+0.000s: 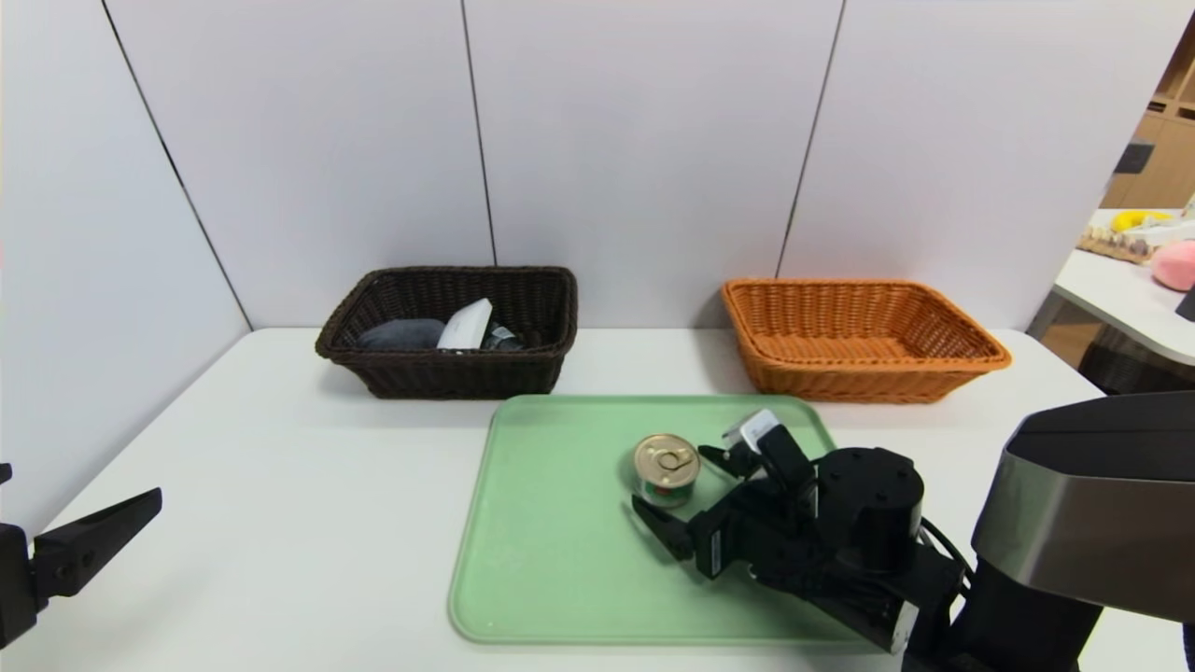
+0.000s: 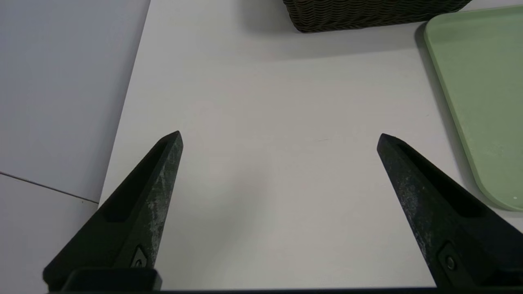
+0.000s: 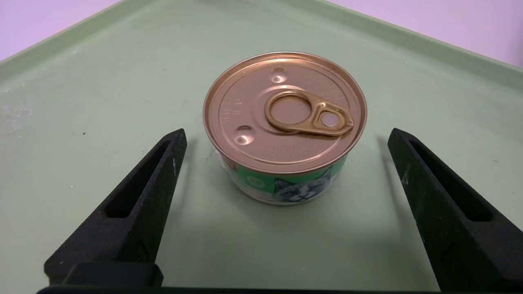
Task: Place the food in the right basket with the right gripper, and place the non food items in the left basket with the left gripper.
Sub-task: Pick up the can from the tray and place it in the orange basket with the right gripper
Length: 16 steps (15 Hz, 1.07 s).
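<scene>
The can (image 3: pixel 285 122) stands upright on the green tray (image 1: pixel 541 560), its gold lid and pull ring facing up and a cat's face showing on the green and white part of its label. The right gripper (image 3: pixel 287 130) is low over the tray with its fingers spread wide, one on either side of the can; in the right wrist view there is bare tray between each fingertip and the can, so neither touches it. The right arm (image 1: pixel 868 509) reaches in over the tray's near right part. Behind the tray, on the table (image 1: pixel 308 523), stand two baskets well apart from each other. The orange basket (image 1: pixel 854 381), on the right, has nothing in it that shows. The dark basket (image 1: pixel 457 375), on the left, holds the grey cloth (image 1: pixel 403 334), the white box (image 1: pixel 466 325), which leans at a tilt, and the black tube (image 1: pixel 502 338), partly hidden by the front rim; the box sits between the cloth and the tube. The left gripper (image 2: pixel 280 132) hangs over the bare left part of the table, well apart from the can, its fingers wide open and holding nothing. White panels (image 1: pixel 644 140) rise behind the baskets.
</scene>
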Motion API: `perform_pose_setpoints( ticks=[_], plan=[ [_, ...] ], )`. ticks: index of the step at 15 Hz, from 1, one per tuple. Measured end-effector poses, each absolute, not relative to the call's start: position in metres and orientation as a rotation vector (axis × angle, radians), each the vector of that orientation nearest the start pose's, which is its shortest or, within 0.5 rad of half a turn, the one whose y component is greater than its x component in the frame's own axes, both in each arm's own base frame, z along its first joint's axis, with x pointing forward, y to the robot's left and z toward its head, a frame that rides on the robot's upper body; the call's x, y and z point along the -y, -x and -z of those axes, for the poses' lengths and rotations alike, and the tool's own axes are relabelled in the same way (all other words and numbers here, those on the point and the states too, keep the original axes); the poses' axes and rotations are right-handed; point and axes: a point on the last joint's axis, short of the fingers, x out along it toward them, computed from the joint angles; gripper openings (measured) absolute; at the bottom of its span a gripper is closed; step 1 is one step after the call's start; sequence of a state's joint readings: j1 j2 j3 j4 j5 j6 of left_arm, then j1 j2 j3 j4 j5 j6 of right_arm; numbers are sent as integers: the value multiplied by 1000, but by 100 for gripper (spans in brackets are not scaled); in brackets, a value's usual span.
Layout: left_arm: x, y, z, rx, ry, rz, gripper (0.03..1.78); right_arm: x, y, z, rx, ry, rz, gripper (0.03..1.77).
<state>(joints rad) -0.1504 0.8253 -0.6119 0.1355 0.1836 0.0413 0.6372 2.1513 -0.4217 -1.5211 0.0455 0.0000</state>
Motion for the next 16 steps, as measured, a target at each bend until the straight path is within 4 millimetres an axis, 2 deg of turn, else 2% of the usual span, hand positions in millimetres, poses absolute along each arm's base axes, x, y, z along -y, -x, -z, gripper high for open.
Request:
perform_pose_setpoints(
  ticks=[9,16],
  plan=[
    [8,-82,-220,-362,-103,-26,169,-195,-264,-36,-198,58,-674,170],
    [9,-85,-218,-379,-118,-23,169,-196,-274,-36,-177,50,-650,170]
  ],
)
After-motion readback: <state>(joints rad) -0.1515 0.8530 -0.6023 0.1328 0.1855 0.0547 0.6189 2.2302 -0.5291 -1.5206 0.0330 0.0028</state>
